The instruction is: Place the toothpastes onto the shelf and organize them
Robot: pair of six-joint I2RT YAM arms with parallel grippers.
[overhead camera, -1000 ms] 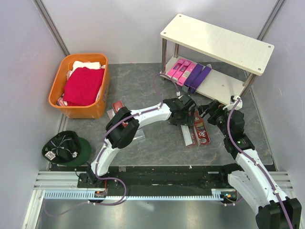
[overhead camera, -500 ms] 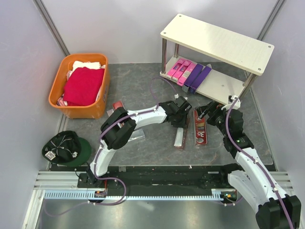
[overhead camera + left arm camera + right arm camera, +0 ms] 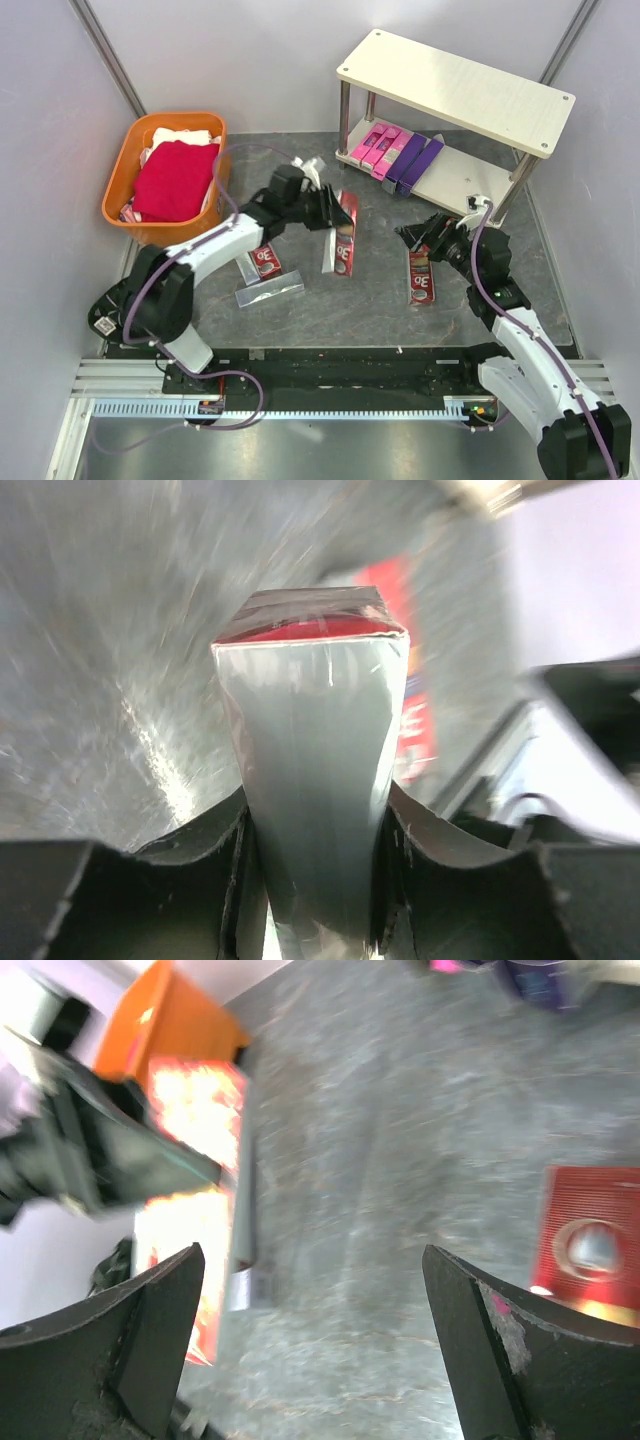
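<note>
My left gripper (image 3: 327, 212) is shut on a dark red and silver-grey toothpaste carton (image 3: 340, 238) and holds it above the floor, left of the shelf (image 3: 455, 88). In the left wrist view the carton (image 3: 312, 750) fills the gap between the fingers (image 3: 200, 860). Pink cartons (image 3: 375, 148) and purple cartons (image 3: 416, 160) lie on the shelf's lower board. My right gripper (image 3: 416, 236) hangs open over a dark red carton (image 3: 421, 276) on the floor; that carton (image 3: 590, 1245) shows at the right of the right wrist view, outside the jaws.
On the floor at left lie a red carton (image 3: 265, 262) and a silver-grey carton (image 3: 268, 292). An orange basket (image 3: 128, 215) with red and white cloths stands at the back left. A dark cap (image 3: 140, 308) sits near the front left corner.
The left gripper shut on a carton on the floor, then swung left and back with it, lifting it. The right gripper shifted slightly and stayed open.
</note>
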